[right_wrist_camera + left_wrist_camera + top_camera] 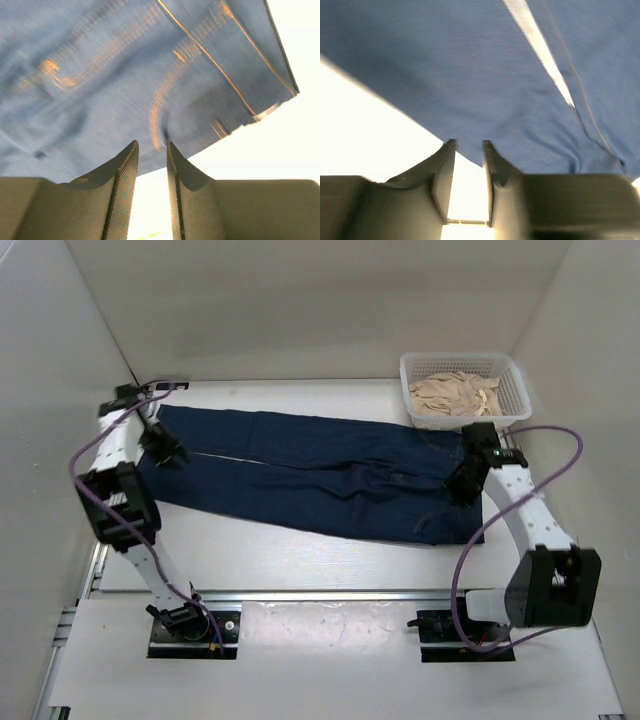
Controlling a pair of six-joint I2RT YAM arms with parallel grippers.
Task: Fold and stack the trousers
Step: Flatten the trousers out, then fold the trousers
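Left claw [469,146] and right claw [152,145] both stand slightly parted and empty over the trousers [320,480], spread flat across the bench [300,565]: soft, weighty denim that will likely sag, best pinched at hem and waistband edges.

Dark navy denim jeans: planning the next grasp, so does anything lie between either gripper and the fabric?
Nothing visible does. The left gripper hangs over the leg end and the right gripper over the waist end of the dark navy denim jeans.
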